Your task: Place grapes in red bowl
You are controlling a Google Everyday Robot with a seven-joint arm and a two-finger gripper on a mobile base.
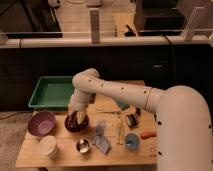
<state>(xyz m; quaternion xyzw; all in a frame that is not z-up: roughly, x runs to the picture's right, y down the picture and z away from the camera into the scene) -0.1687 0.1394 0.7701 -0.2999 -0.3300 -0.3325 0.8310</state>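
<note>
Reaching down into red bowl [76,130], gripper [74,118] low over its inside | spread or pinching: cannot tell | grapes [80,123] dark cluster inside red bowl, beneath gripper | purple bowl [41,123] just left, steel cup [83,145] in front, on counter [65,156]

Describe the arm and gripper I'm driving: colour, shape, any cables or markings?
The arm is cream-white, built of thick, smooth, rounded tubes with a bulbous joint, and widens into a large rounded shell at right. No cables show, but small dark dots do along the arm. The gripper, down at the red bowl, looks tan and narrower than the arm.
</note>
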